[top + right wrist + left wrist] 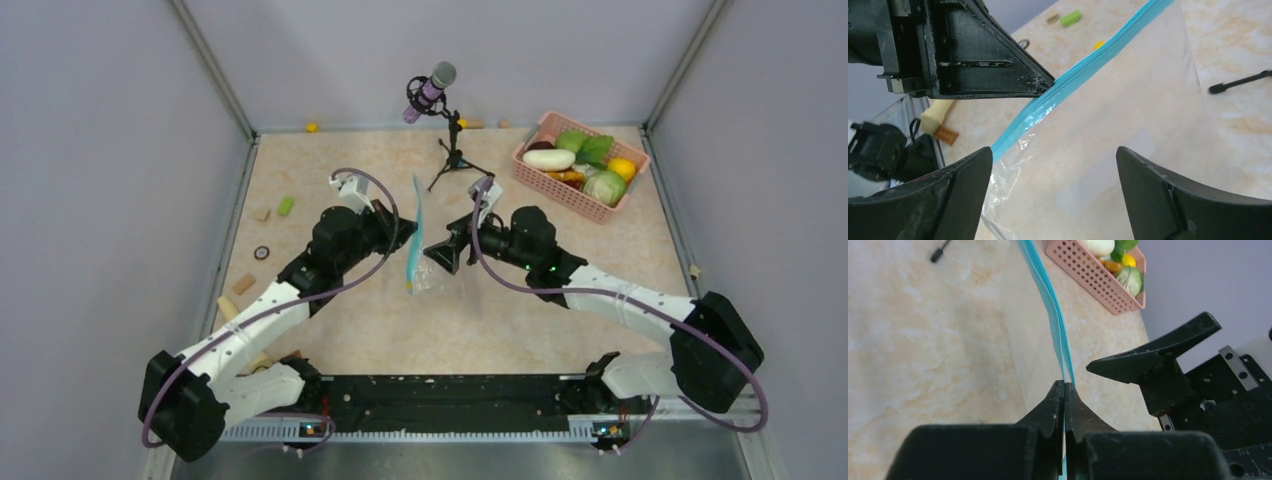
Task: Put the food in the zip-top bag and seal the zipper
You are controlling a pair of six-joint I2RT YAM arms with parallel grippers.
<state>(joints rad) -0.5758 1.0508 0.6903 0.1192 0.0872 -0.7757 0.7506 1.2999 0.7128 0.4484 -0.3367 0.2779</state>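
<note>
Clear, crinkly, glossy plastic of the zip-top bag [426, 272], held up on edge near the middle of the beige, marble-patterned worktop [450, 335], between two black claws. Light blue zipper [416, 232] along the bag's mouth, a thin strip seen edge-on from above, with both tracks lying close together.

Left claw [1064, 390] clenched on the zipper, with matte wedge-shaped fingers pressed flat together and the blue strip pinched between their tips.

Right claw [1054, 159] released, with blunt black fingers spread wide to either side of the bag's see-through wall. Film wrinkled near the lower corner. Cannot tell whether either finger touches the plastic.

Food [585, 165] well apart from the bag, heaped in a pink plastic lattice basket [556, 195] at the far right corner of the worktop. Smooth white oblong vegetable [549, 159], round pale green cabbage [606, 187], green leaves [597, 150] and a yellow-orange fruit [622, 168] among it.

Microphone [432, 90] on a thin black tripod just beyond the bag. Small green block [286, 205] and tan bits scattered near the left edge.
</note>
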